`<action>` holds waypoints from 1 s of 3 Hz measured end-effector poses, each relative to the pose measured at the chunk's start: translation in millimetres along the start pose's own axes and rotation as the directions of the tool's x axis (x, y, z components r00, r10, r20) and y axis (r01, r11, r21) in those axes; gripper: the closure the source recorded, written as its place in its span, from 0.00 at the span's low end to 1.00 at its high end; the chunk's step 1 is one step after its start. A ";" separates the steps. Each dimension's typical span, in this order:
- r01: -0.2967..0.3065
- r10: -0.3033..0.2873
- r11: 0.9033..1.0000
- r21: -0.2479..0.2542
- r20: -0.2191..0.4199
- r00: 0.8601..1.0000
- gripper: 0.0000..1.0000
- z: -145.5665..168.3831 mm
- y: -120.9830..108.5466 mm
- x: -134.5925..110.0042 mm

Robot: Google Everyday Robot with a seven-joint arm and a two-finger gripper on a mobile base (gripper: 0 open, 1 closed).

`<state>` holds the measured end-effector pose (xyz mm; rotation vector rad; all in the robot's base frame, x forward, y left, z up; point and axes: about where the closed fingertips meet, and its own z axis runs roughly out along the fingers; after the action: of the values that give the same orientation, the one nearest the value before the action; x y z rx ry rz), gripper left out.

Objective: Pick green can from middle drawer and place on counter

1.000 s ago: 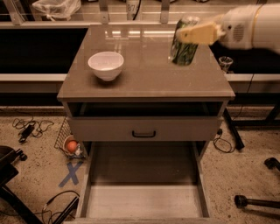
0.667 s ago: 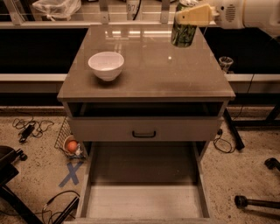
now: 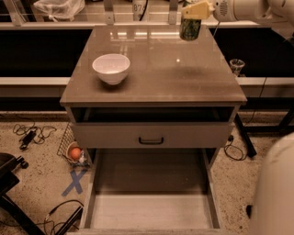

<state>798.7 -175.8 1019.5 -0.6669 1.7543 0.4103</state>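
The green can (image 3: 189, 29) is at the back right of the counter (image 3: 161, 78), held well above its surface. My gripper (image 3: 196, 10) reaches in from the upper right, and its pale yellow fingers are shut on the can's top. The middle drawer (image 3: 151, 212) is pulled out toward me at the bottom of the view, and its pale floor is bare. Above it is a closed drawer front with a small black handle (image 3: 151, 140).
A white bowl (image 3: 111, 68) stands on the counter's left side. A small glass (image 3: 236, 65) stands to the right of the cabinet. On the floor at left are cables (image 3: 30, 134), a blue tape cross (image 3: 75, 181) and a wire basket with an orange ball (image 3: 75, 153). My white body (image 3: 275, 193) fills the lower right.
My gripper has carried the green can farther back over the counter, toward its rear edge and slightly left. The bowl and the drawers have not moved.
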 end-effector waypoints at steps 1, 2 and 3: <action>-0.030 0.030 1.000 0.007 -0.042 0.999 1.00 20.1 -17.6 21.5; -0.097 0.096 0.995 0.000 -0.106 0.990 1.00 37.8 -35.7 71.6; -0.122 0.119 0.992 -0.021 -0.108 0.987 1.00 47.1 -41.2 97.5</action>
<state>842.6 -202.0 915.6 -0.6134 1.9000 0.4906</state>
